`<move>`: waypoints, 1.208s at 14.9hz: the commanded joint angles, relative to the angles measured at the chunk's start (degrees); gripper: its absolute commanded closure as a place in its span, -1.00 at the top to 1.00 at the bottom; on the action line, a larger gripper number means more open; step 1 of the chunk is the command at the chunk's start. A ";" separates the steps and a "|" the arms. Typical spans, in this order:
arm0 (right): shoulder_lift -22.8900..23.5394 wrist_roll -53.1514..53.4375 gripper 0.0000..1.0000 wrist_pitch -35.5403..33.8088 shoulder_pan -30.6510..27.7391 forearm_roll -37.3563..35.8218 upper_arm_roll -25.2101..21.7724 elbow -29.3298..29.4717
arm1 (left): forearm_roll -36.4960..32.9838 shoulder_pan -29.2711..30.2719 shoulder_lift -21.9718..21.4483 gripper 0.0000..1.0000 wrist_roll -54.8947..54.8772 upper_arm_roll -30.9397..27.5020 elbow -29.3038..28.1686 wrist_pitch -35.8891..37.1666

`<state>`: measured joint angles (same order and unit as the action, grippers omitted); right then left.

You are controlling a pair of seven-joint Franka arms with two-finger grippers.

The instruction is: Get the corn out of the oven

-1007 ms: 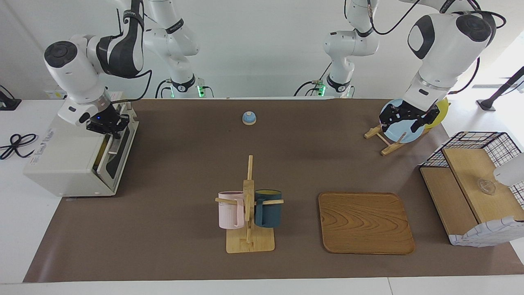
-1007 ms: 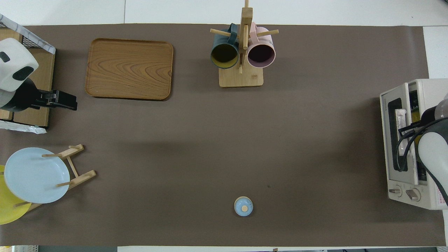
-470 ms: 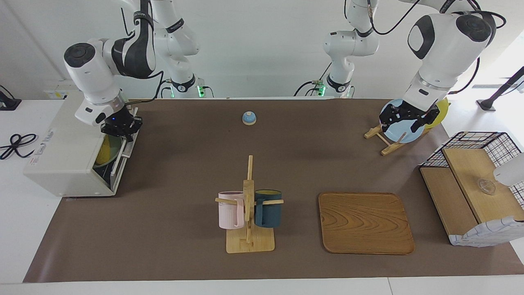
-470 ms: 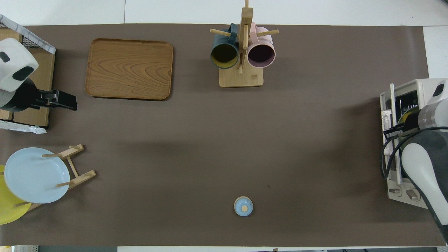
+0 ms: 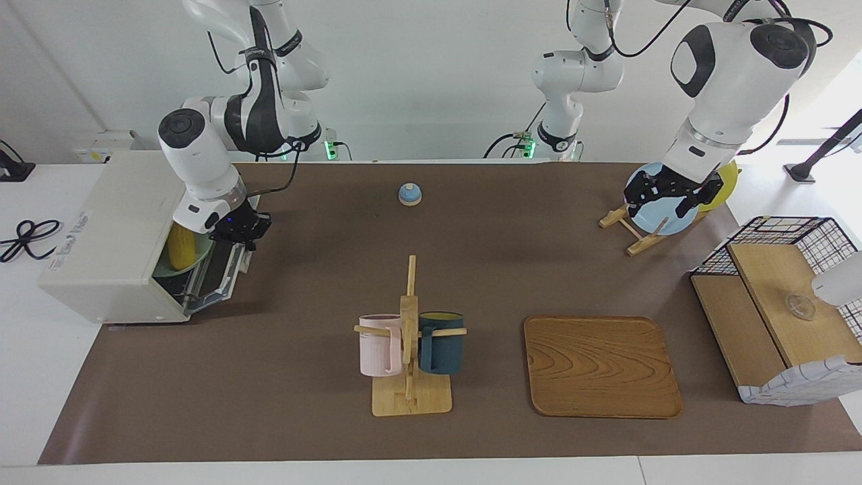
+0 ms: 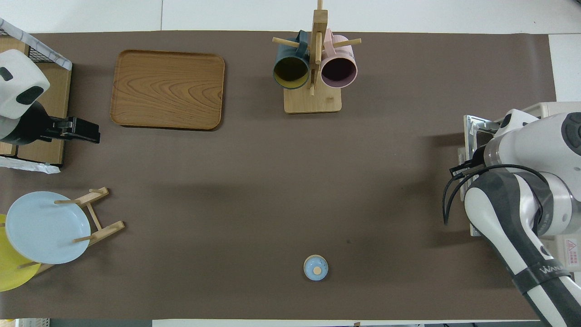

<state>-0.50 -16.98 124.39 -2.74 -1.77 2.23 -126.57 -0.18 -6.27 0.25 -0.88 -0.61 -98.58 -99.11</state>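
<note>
The cream-white oven (image 5: 108, 236) stands at the right arm's end of the table, and its edge also shows in the overhead view (image 6: 542, 109). Its glass door (image 5: 219, 273) hangs tilted well open. My right gripper (image 5: 240, 237) is at the door's top edge, shut on the handle bar. The yellow corn (image 5: 180, 244) lies inside the oven on a greenish dish, in the open mouth. In the overhead view my right arm hides the corn. My left gripper (image 5: 663, 197) hangs open and empty in the air by the plate rack and waits.
A mug rack (image 5: 409, 337) with a pink and a dark blue mug stands mid-table. Beside it lies a wooden tray (image 5: 601, 366). A small blue bell (image 5: 409, 194) sits near the robots. A plate rack with a blue plate (image 5: 663, 223) and a wire basket (image 5: 781, 303) stand at the left arm's end.
My right gripper has moved out from the oven front and down, swinging the door from nearly shut to well open. The corn now shows inside. The left arm has not moved.
</note>
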 commanded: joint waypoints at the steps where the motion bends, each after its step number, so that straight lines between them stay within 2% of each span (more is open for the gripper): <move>1: 1.83 -0.78 -1.00 7.17 -2.62 -2.45 -1.62 -3.31 | 0.70 0.56 -1.04 1.00 -0.70 0.17 -0.74 -0.12; 3: 2.17 0.01 -1.00 9.72 -1.92 -2.45 -1.62 -4.91 | 0.79 0.56 -1.04 1.00 -0.70 0.17 -0.74 -0.12; 9: 1.91 2.91 -1.00 10.43 -0.69 -2.45 -1.62 -7.27 | 0.79 0.56 -1.04 1.00 -0.70 0.17 -0.74 -0.12; 13: 3.05 2.91 -1.00 14.91 -1.57 -2.36 -1.62 -10.44 | 0.79 0.56 -1.04 1.00 -0.70 0.17 -0.74 -0.12; 18: 3.23 4.85 -1.00 14.48 -0.08 -0.97 -1.53 -9.75 | 0.70 0.56 -1.04 1.00 -0.70 0.17 -0.74 -0.12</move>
<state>4.35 -12.43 140.47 -1.52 -1.20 2.75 -134.42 -0.18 -6.27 0.25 -0.88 -0.61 -98.58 -99.11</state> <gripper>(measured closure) 0.991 0.000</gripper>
